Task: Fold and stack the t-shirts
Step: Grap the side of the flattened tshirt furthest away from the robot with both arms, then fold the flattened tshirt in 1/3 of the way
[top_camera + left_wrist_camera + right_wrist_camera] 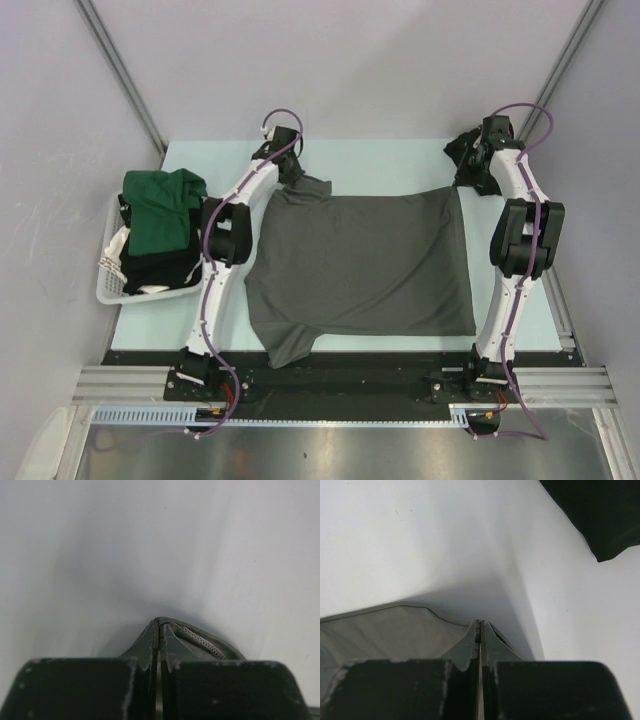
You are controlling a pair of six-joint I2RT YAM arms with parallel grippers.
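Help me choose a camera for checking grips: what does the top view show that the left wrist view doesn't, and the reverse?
Only the top view: the whole grey shirt spread on the table, the basket holding the green shirt, and the right gripper at a far corner. Only the left wrist: the stitched hem close up between shut fingers. Both: the left gripper and grey shirt.

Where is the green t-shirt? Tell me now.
In the top view the dark green t-shirt lies heaped in the white basket at the left edge of the table, left of the left arm and the spread charcoal t-shirt.
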